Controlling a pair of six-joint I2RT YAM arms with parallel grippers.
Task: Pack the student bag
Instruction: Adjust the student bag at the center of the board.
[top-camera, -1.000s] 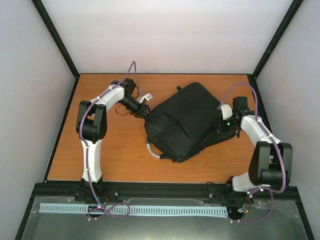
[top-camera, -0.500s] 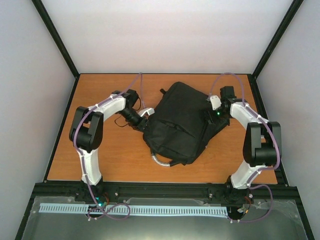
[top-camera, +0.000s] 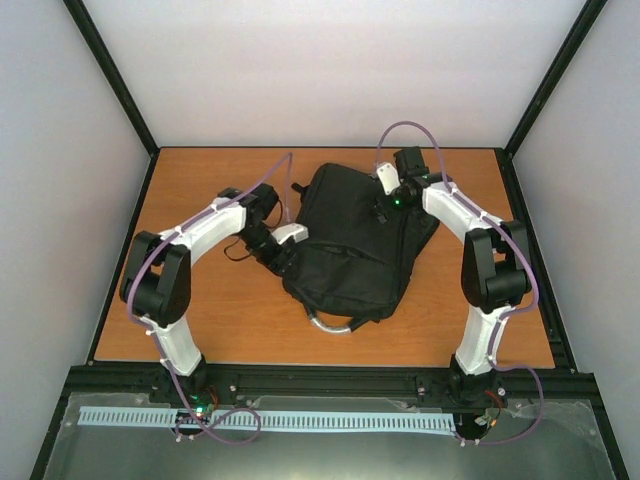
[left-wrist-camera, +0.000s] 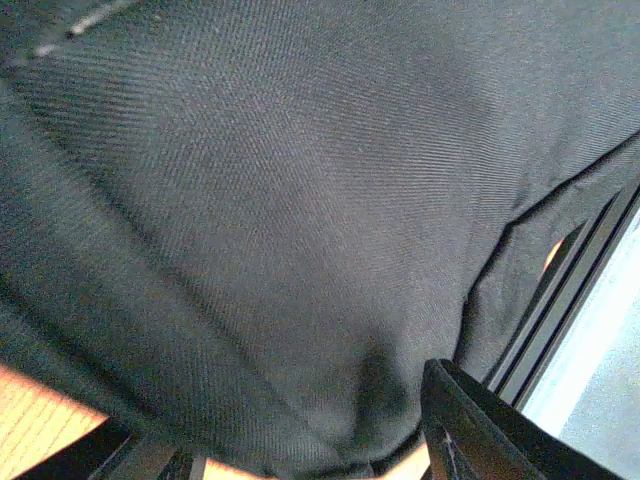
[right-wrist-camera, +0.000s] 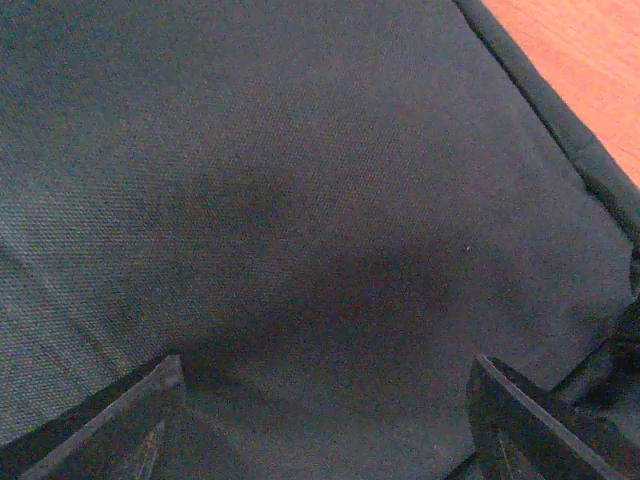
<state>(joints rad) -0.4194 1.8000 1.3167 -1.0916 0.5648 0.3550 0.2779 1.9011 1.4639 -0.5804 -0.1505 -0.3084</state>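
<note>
The black backpack (top-camera: 350, 250) is lying flat in the middle of the wooden table (top-camera: 200, 330), tilted so that its grey loop handle (top-camera: 330, 322) is pointing toward the near edge. Both arms are reaching in over it from either side.

The left gripper (left-wrist-camera: 290, 425) is sitting at the bag's left edge. In the left wrist view its fingers (left-wrist-camera: 460, 430) are standing apart with a bulge of black fabric hanging between them, and I cannot tell whether they are pinching the cloth or only lying against it.

The right gripper (right-wrist-camera: 327, 365) is hovering over the far right part of the bag, pointing down at the flat fabric. Its fingers (right-wrist-camera: 120, 415) are standing wide apart with nothing between them. In that view the bag's seamed edge is running along the upper right, with bare table showing beyond it.
</note>
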